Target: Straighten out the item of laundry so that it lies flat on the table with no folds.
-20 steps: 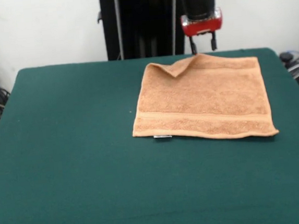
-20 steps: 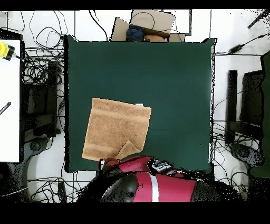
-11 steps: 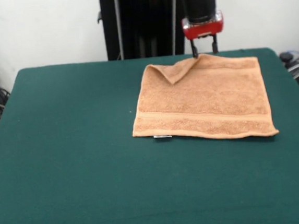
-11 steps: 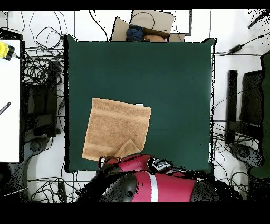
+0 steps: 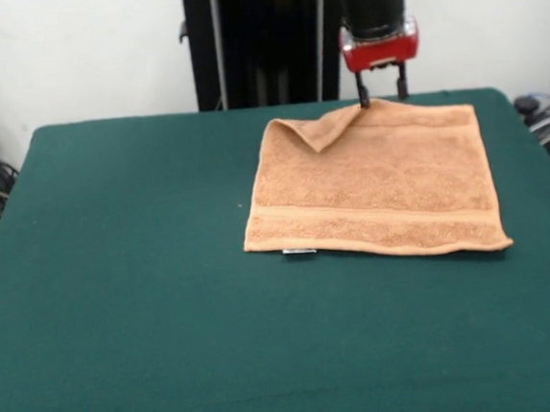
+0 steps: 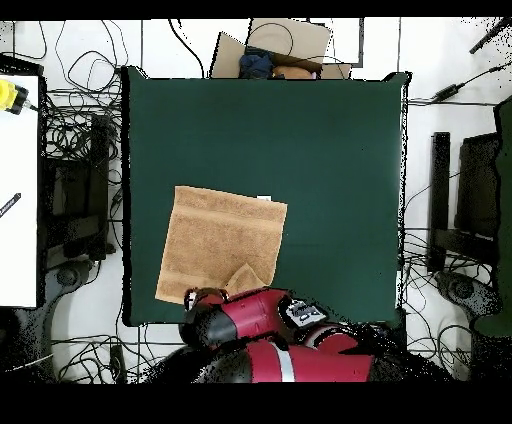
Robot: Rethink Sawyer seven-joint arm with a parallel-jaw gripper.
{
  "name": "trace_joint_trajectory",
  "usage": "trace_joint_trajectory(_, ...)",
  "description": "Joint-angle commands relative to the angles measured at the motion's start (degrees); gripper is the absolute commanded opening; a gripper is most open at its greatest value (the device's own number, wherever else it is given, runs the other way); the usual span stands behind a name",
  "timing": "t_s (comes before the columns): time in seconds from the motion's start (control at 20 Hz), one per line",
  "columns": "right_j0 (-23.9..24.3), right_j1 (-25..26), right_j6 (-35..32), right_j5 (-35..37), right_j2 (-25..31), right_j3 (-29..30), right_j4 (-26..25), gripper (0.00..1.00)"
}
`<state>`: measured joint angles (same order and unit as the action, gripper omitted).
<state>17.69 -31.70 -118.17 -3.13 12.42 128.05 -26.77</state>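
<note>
The tan-orange towel [image 5: 379, 182] lies on the right far part of the green table [image 5: 130, 305]. It is mostly flat, with its far left corner folded over onto itself as a triangular flap [image 5: 321, 127]. A small white tag [image 5: 299, 251] shows on the near edge. My gripper [image 5: 382, 91] hangs open just above the towel's far edge, the finger on the left in the front view at the tip of the flap, nothing between the fingers. From overhead the towel [image 6: 215, 240] sits near the table's bottom left, and the red arm [image 6: 245, 318] hides the gripper and part of the folded corner [image 6: 246, 277].
Cables and black stands [image 6: 75, 200] crowd the floor on both sides of the table. A white surface [image 6: 18, 200] holding a yellow object [image 6: 9, 95] stands off the left edge in the overhead view. A cardboard box [image 6: 285, 45] sits beyond the table's top edge.
The gripper has shifted a little to the right along the towel's far edge in the front view. The folded corner's tip now lies a little lower in that view.
</note>
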Motion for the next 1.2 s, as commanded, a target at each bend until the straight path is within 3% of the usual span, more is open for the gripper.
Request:
trace_joint_trajectory(0.05,-1.73,-4.69,-6.71,8.66,7.53,-3.15,7.25,1.0)
trace_joint_trajectory(0.4,-4.96,-0.27,-6.13,5.67,5.22,-7.18,8.18,1.0)
trace_joint_trajectory(0.75,-1.86,8.04,-3.41,-3.39,2.57,-8.5,0.74,1.0)
trace_joint_trajectory(1.2,0.49,11.64,-3.76,-9.82,-0.81,-7.27,-5.47,1.0)
